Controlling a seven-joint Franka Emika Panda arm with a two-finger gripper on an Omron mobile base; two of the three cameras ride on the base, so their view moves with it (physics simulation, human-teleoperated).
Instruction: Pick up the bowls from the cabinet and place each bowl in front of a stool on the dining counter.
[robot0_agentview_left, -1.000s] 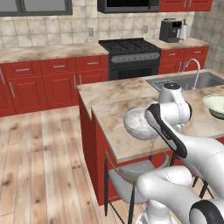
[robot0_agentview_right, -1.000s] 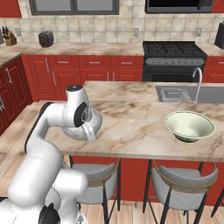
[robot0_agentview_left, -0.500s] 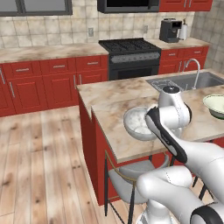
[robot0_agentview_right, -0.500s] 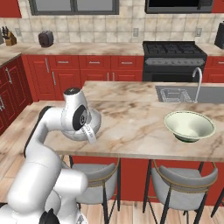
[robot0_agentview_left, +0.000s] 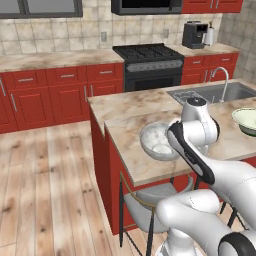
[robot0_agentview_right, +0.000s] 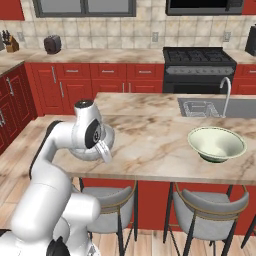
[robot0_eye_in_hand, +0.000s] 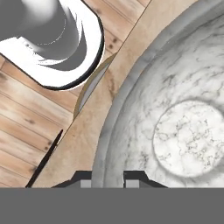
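The grey-white marbled bowl (robot0_agentview_left: 156, 140) (robot0_eye_in_hand: 183, 131) sits on the dining counter (robot0_agentview_left: 131, 131) (robot0_agentview_right: 150, 150) near its front edge, above a grey stool (robot0_agentview_left: 150, 201) (robot0_agentview_right: 111, 209). My gripper (robot0_eye_in_hand: 108, 177) is shut on the bowl's near rim, with one fingertip outside the wall and one inside. In the right base view the arm's wrist hides most of this bowl. The wider cream bowl (robot0_agentview_left: 246, 120) (robot0_agentview_right: 216, 143) with a dark green base stands further along the counter, in front of another stool (robot0_agentview_right: 207, 209).
A sink with a faucet (robot0_agentview_right: 226, 95) is set into the counter behind the cream bowl. A black stove (robot0_agentview_left: 147, 62) and red drawer units (robot0_agentview_left: 45, 95) line the back wall. The wooden floor (robot0_agentview_left: 45, 175) lies left of the island.
The hand has shifted very slightly with the marbled bowl still in its grip. The cream bowl has not moved.
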